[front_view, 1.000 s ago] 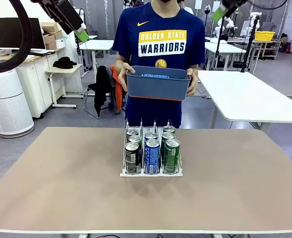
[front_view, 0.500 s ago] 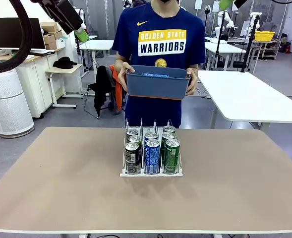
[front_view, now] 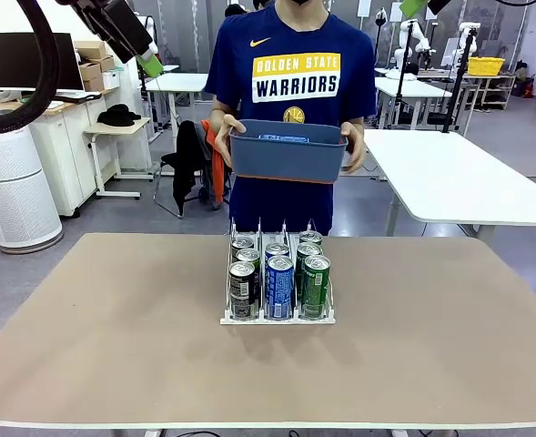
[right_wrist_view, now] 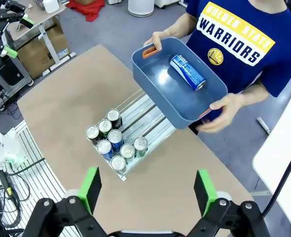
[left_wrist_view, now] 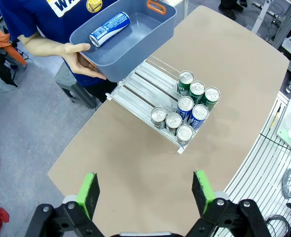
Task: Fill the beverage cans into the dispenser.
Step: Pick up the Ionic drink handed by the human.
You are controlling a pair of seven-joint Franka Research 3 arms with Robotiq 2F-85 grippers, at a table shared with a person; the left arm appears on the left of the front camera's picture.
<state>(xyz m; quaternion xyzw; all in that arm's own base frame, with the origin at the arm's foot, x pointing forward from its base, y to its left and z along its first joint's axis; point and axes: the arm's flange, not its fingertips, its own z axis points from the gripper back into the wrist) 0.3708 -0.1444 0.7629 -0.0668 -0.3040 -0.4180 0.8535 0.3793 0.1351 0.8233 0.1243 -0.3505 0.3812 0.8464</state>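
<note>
Left fingers [left_wrist_view: 89, 193] and right fingers [right_wrist_view: 91, 189] gape empty; bin [front_view: 288, 159] nearly hides one can [front_view: 284, 139].

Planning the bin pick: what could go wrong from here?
1. The Pocari can lies loose on its side in the blue bin, which the person holds in the air; it may roll or the bin shift mid-reach.
2. The person's hands grip the bin's ends, close to any reach-in.
3. Thin dividers on the dispenser could snag it.
</note>
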